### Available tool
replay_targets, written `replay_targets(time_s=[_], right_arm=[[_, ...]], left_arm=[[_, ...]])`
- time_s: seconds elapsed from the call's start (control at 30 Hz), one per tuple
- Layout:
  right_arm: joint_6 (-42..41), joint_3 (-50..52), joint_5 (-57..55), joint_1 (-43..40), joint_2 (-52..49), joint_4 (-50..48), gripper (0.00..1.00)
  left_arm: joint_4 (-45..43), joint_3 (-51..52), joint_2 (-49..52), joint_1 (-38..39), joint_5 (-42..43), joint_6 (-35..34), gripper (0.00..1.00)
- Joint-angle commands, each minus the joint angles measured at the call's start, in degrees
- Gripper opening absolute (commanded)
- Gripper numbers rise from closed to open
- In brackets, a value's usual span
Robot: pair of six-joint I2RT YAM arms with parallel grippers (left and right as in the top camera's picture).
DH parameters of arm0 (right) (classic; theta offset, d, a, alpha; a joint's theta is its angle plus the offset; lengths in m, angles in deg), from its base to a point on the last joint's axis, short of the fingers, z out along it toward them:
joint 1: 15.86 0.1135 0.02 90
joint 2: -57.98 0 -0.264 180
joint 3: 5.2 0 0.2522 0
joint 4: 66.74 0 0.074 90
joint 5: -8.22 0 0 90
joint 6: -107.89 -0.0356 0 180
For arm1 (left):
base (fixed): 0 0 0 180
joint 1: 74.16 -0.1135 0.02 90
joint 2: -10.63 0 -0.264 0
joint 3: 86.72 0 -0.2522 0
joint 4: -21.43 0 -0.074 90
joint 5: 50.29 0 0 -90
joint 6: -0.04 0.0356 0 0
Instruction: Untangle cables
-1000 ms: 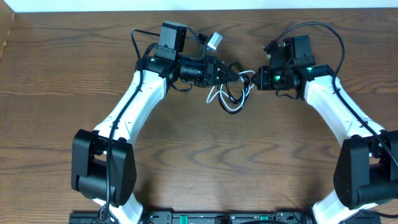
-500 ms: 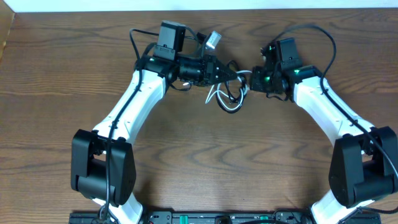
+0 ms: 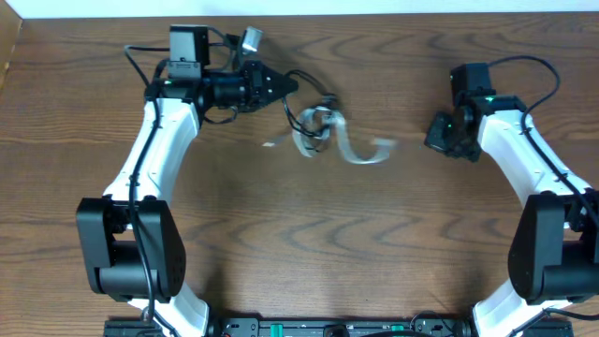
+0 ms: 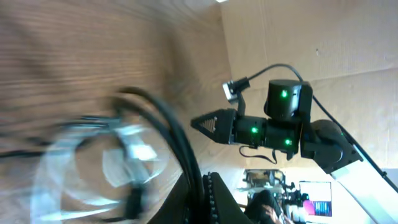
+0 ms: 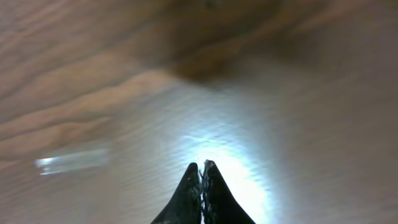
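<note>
Now | wood-grain table (image 3: 299,243) | left hand (image 3: 288,86) pinching black cord (image 4: 180,137) | right hand (image 5: 201,167) pressed shut

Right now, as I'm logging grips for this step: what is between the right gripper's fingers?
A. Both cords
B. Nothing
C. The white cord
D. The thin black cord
B: in the right wrist view the right gripper has its tips pressed together with only the table beyond them. In the overhead view the blurred white cord lies apart from it.
</note>
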Motion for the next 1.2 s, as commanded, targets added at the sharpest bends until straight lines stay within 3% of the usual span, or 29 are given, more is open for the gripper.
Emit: replay_targets(time_s=[0.0, 0.2, 0.27, 0.3, 0.4, 0.43, 0.63, 0.87, 1.17], right_arm=[[1.95, 0.04, -0.98, -2.71, -0.50, 1.07, 0.01], [14.60, -0.20, 15.30, -3.87, 2.12, -0.92, 0.04], [18.56, -0.61, 25.70, -3.87, 4.11, -2.03, 0.15], [19.65, -0.61, 32.00, -3.78, 5.51, -3.06, 0.26], [19.54, -0.61, 41.35, -2.89, 7.58, -5.90, 0.49], [18.93, -0.61, 44.13, -2.40, 7.89, -7.19, 0.53], [9.68, -0.61, 46.58, 3.61, 7.67, -14.49, 0.55], [-4.66, -0.55, 38.12, 9.70, 7.02, -15.43, 0.44], [-7.34, -0.50, 35.21, 14.29, 1.49, -15.72, 0.36]], left_arm=[[-0.04, -0.20, -0.17, -0.26, -0.55, -0.02, 0.07], [0.33, -0.20, -0.17, 0.24, -0.52, 0.11, 0.07], [0.37, -0.20, -0.17, 0.90, -0.48, 0.11, 0.07], [0.37, -0.20, -0.17, 1.29, -0.50, 0.11, 0.07], [0.37, -0.20, -0.17, 2.67, -0.50, 0.11, 0.07], [0.37, -0.20, -0.17, 3.23, -0.50, 0.11, 0.07], [0.33, -0.20, -0.17, 8.63, -1.88, 0.11, 0.07], [0.33, -0.20, -0.17, 11.82, -4.70, -0.35, 0.08], [0.33, -0.20, -0.17, 11.91, -5.70, -1.62, 0.07]])
